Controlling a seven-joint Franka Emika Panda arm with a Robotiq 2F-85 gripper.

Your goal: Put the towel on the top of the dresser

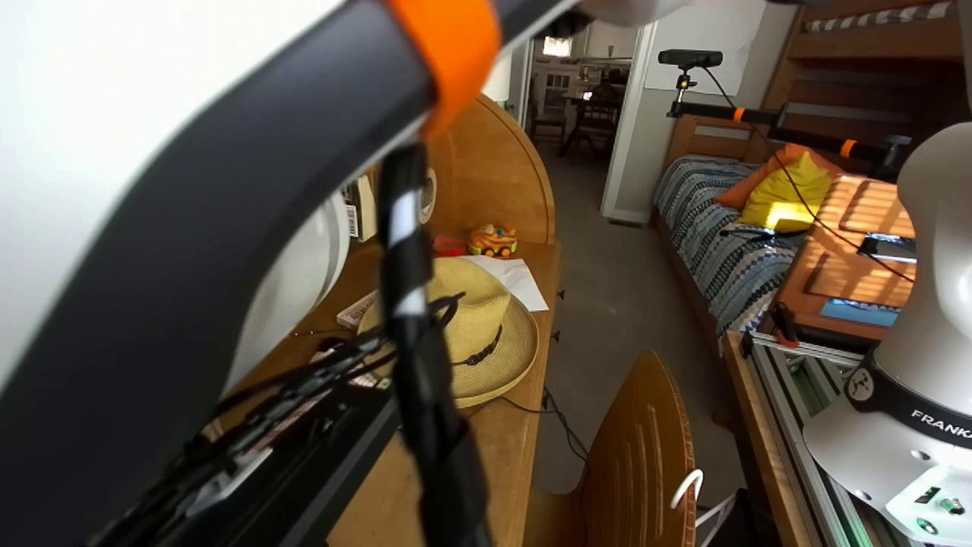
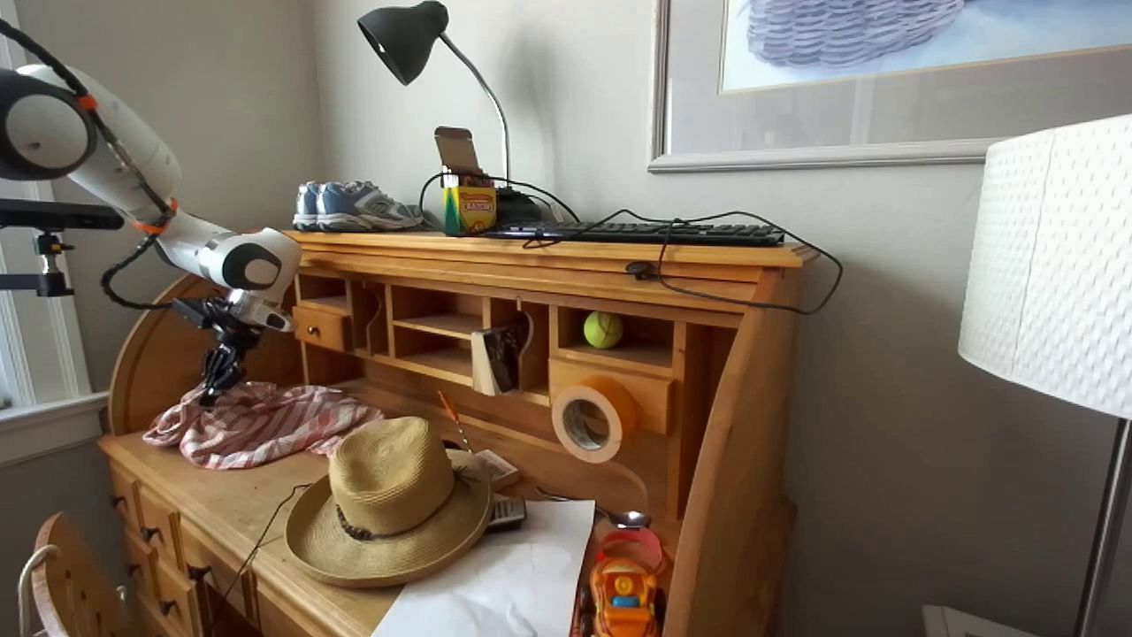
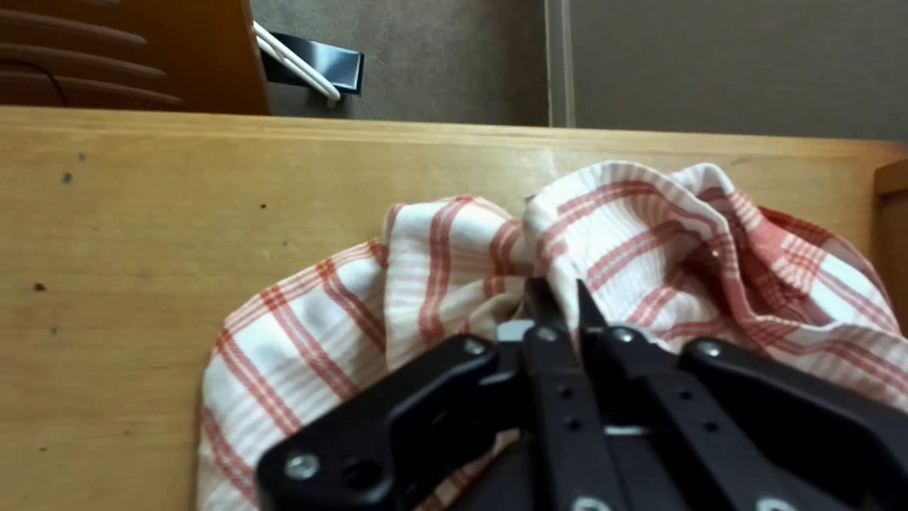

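The towel (image 2: pixel 256 433), thin cloth with red and white checks, lies crumpled on the desk surface of the dresser at its far left end. It also fills much of the wrist view (image 3: pixel 305 341). My gripper (image 2: pixel 210 396) points down into the towel. In the wrist view my gripper (image 3: pixel 560 285) has its fingers closed on a fold of the towel, with the rest still on the wood. The dresser (image 2: pixel 566 255) is light-brown wood with cubbyholes, curved sides and a flat top board. In an exterior view the dresser (image 1: pixel 501 167) shows partly.
On the top board stand blue-grey shoes (image 2: pixel 354 208), a crayon box (image 2: pixel 470 203), a black lamp (image 2: pixel 405 40) and a keyboard (image 2: pixel 672 233) with a hanging cable. A straw hat (image 2: pixel 393 487) sits beside the towel. A wooden chair (image 1: pixel 645 456) stands at the dresser's front.
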